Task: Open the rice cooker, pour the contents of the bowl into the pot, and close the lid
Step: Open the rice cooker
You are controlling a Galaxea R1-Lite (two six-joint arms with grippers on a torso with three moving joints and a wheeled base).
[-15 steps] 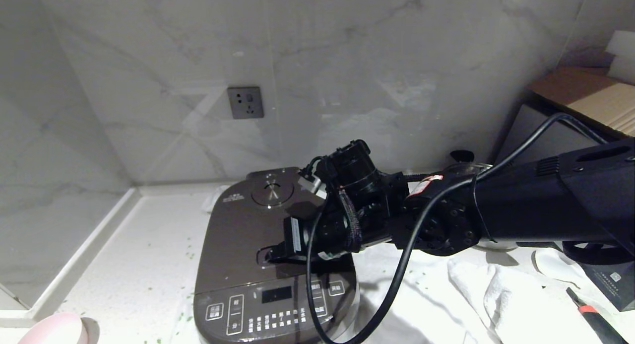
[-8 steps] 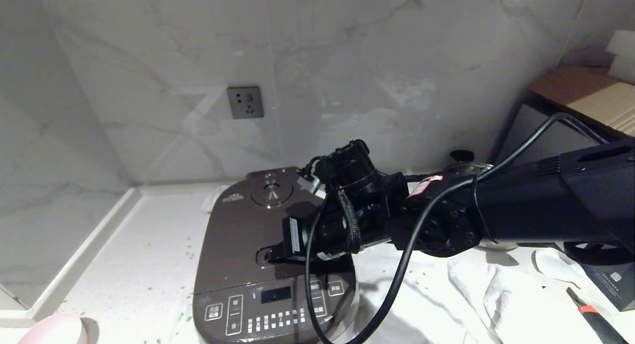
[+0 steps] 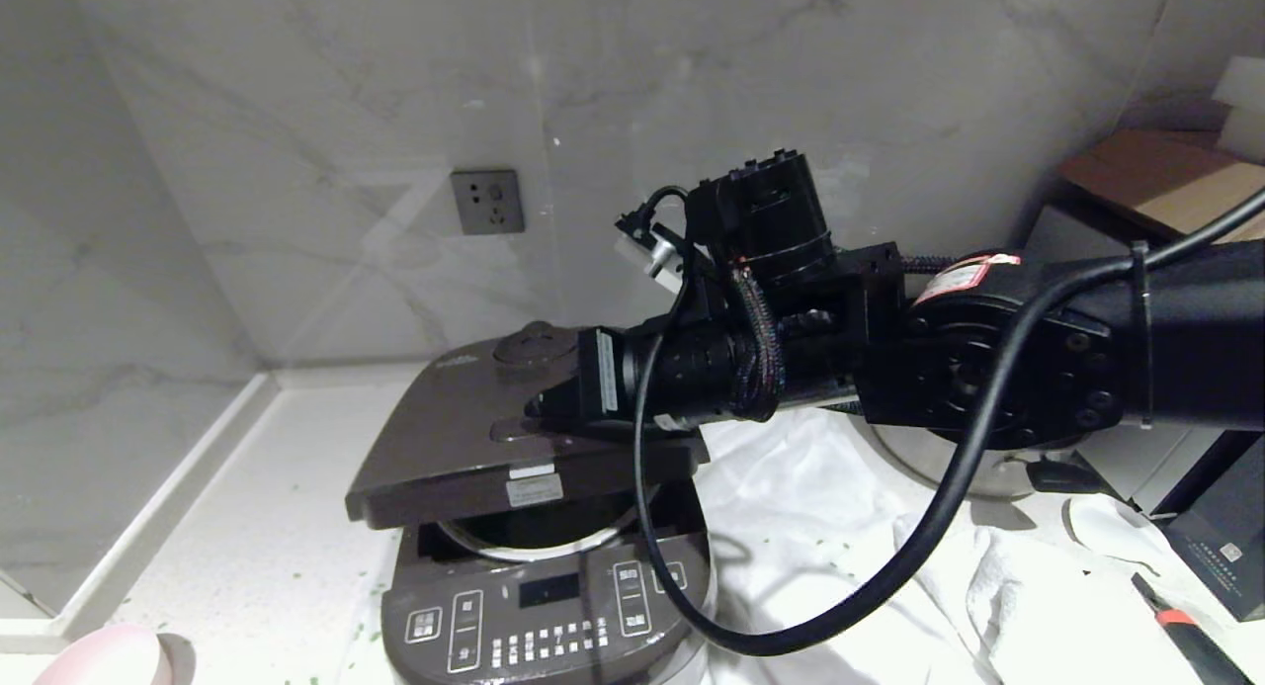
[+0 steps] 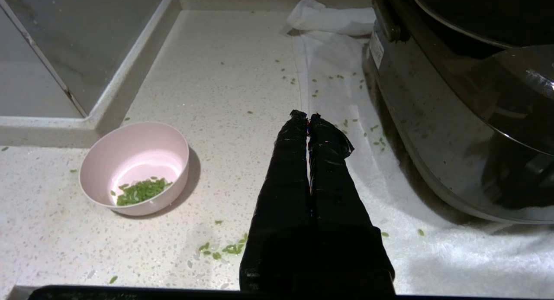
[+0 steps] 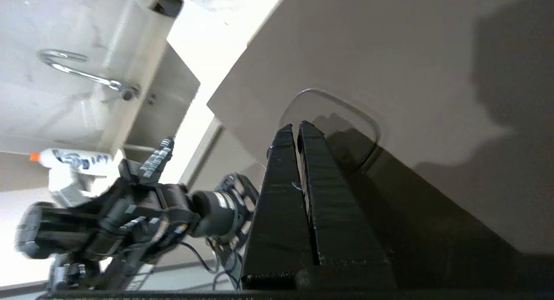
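Looking at the right gripper [image 3: 539,406]: we see its two black fingers [image 5: 318,179] pressed together with nothing between them, tips at the oblong button [image 5: 342,127] on the lid.
Lid [image 3: 464,438]: we find it tilted up off the body under those fingertips, its front edge raised, hinge side toward the wall.
Rice cooker [image 3: 553,616]: we place its front panel of white-marked buttons below and in front of the right fingertips.
Pot [image 3: 539,542]: we see only a pale rim in the gap beneath the raised lid, under the right fingers.
Left gripper [image 4: 307,118]: we see its fingers [image 4: 288,170] clenched flat against each other, holding nothing, hanging over the counter.
Bowl [image 4: 135,166]: we place it on the counter [image 4: 216,75] to one side of the left fingers, well apart from them; the cooker wall stands on their other side.
Contents of the bowl [image 4: 140,191]: we see a small heap of green bits inside, with more scattered on the counter near the left fingertips.
White cloth [image 4: 346,131]: we see it spread beneath the cooker, running just beside the left fingertips.
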